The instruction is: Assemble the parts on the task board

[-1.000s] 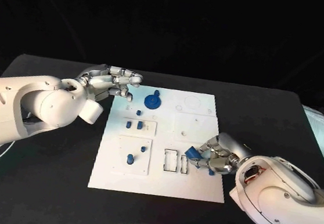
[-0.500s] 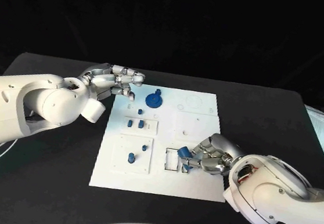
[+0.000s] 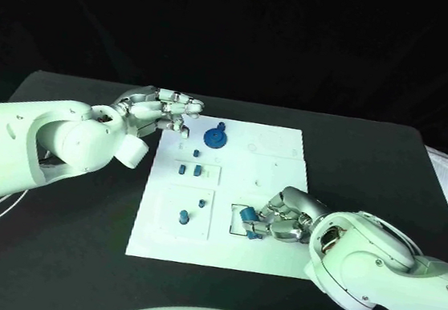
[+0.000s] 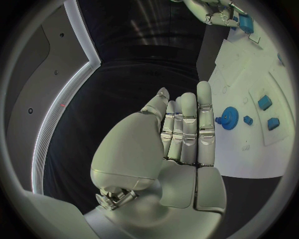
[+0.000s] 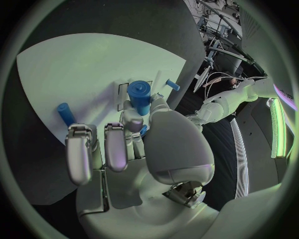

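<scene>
The white task board [image 3: 279, 144] lies mid-table. My right hand [image 3: 279, 220] hovers over its near middle and pinches a blue cylindrical part [image 3: 247, 223] above the framed slots; the same part [image 5: 140, 94] sticks out past the right hand [image 5: 140, 149] and over the board [image 5: 74, 64]. My left hand [image 3: 162, 111] stays at the board's far left corner with straight fingers and holds nothing. A blue gear [image 3: 217, 136] stands close to it. The left hand [image 4: 184, 142] shows flat, with the gear [image 4: 228, 114] just beyond its fingertips.
Small blue parts lie on the board's left half: a pair [image 3: 189, 170] in one recess, and a peg [image 3: 184, 216] with a smaller piece [image 3: 202, 203] in the nearer recess. Another peg [image 5: 64, 112] lies near my right fingers. Black table surrounds the board.
My right hand has carried the blue part a little leftward, from beside the framed slots to over them. The left hand has barely moved.
</scene>
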